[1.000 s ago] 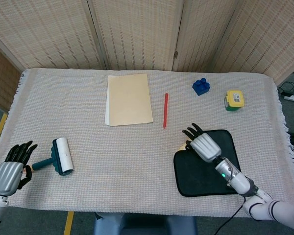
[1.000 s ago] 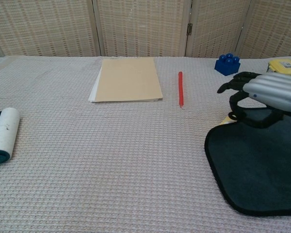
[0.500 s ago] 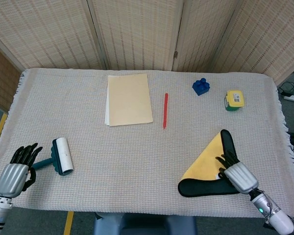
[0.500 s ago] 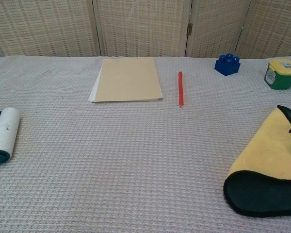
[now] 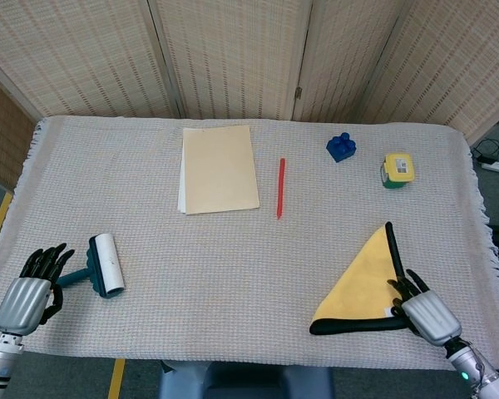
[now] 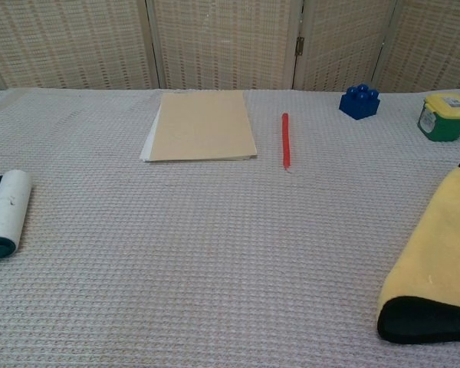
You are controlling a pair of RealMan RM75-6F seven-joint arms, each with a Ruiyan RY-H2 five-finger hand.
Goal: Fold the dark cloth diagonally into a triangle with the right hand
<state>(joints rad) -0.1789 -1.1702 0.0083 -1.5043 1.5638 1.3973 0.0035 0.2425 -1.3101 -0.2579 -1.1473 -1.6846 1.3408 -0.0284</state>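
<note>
The dark cloth (image 5: 362, 278) lies folded into a triangle at the front right of the table. Its yellow underside faces up, with a dark rim along the right and front edges. In the chest view the cloth (image 6: 437, 264) shows at the right edge, with no hand in sight. My right hand (image 5: 428, 314) sits at the triangle's front right corner, its fingers (image 5: 409, 283) lying on the cloth's edge. Whether they still pinch the corner is hidden. My left hand (image 5: 27, 295) rests at the front left with fingers apart, holding nothing.
A lint roller (image 5: 104, 264) lies just right of my left hand. At the back are a tan folder (image 5: 219, 168), a red candle (image 5: 280, 188), a blue brick (image 5: 341, 147) and a small yellow-lidded green tub (image 5: 397, 169). A woven mat (image 5: 200, 249) covers the table.
My right hand carried the cloth's far left corner over to the front right, turning the yellow side up. The fold now lies flatter, and the hand sits lower and further right.
</note>
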